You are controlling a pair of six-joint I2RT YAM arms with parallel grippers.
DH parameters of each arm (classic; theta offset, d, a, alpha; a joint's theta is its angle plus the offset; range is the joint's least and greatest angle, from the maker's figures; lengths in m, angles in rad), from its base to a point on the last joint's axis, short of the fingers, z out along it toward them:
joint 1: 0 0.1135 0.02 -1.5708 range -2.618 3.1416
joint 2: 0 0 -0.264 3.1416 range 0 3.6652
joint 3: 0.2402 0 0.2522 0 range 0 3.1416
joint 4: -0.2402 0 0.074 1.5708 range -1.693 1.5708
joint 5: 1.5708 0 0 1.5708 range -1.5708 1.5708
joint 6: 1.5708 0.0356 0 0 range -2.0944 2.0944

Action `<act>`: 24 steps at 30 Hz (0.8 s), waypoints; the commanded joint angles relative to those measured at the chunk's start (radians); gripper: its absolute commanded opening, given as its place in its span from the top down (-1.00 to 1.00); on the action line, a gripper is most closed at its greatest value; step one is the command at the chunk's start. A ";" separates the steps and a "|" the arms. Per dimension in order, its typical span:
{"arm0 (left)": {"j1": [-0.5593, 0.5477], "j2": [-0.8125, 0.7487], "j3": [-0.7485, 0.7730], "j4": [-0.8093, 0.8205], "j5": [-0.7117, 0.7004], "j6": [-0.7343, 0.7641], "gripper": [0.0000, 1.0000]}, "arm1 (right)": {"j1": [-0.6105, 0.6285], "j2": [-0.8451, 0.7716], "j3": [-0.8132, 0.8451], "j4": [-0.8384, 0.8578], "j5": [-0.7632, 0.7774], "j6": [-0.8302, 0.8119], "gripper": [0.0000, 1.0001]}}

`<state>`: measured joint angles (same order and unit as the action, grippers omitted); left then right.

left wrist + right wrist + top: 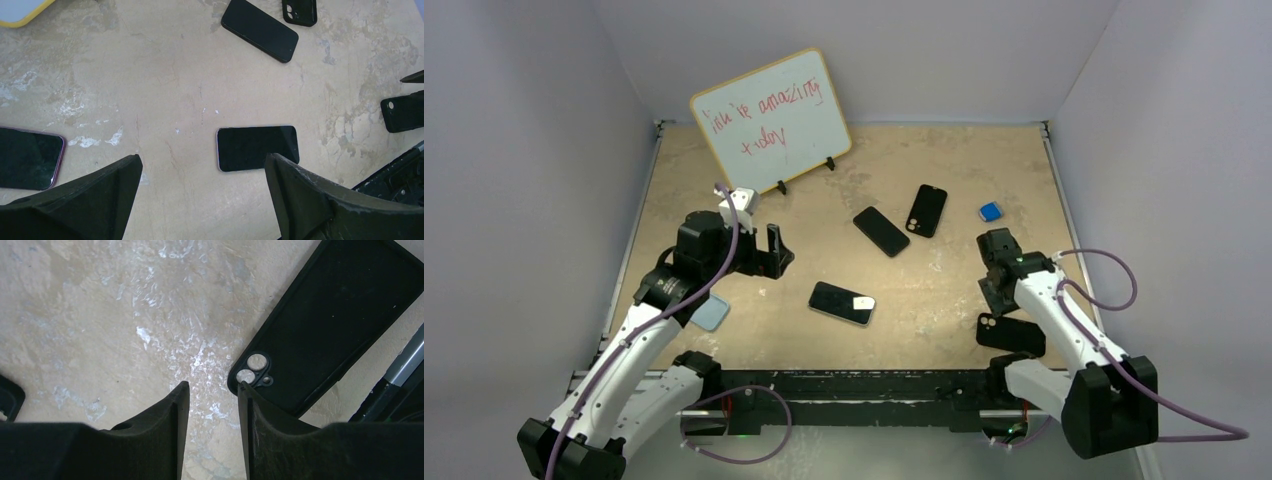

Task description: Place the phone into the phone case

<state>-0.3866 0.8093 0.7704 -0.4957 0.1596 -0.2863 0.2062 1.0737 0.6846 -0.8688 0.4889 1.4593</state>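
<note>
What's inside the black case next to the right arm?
Nothing: the case lies open side up with no phone in it, and the table shows through its camera holes. One finger of the right claw covers only the corner beside those holes.

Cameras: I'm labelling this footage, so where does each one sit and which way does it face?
Top external: above and behind the bases, looking down on the table; the left arm and right arm both show.
Left wrist: on the left arm, facing down past the open left hand at a phone.
Right wrist: on the right arm, facing down past the right hand at a case.
Shared: that phone and case also show in the top view.
</note>
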 commanded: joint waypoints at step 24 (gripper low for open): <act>-0.001 -0.003 -0.011 0.013 -0.023 -0.012 -0.95 | -0.071 0.161 -0.115 0.123 -0.086 0.043 0.39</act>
<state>-0.3866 0.8112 0.7700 -0.4961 0.1555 -0.2916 0.1429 1.2064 0.5785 -0.7528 0.4088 1.4803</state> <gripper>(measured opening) 0.978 0.348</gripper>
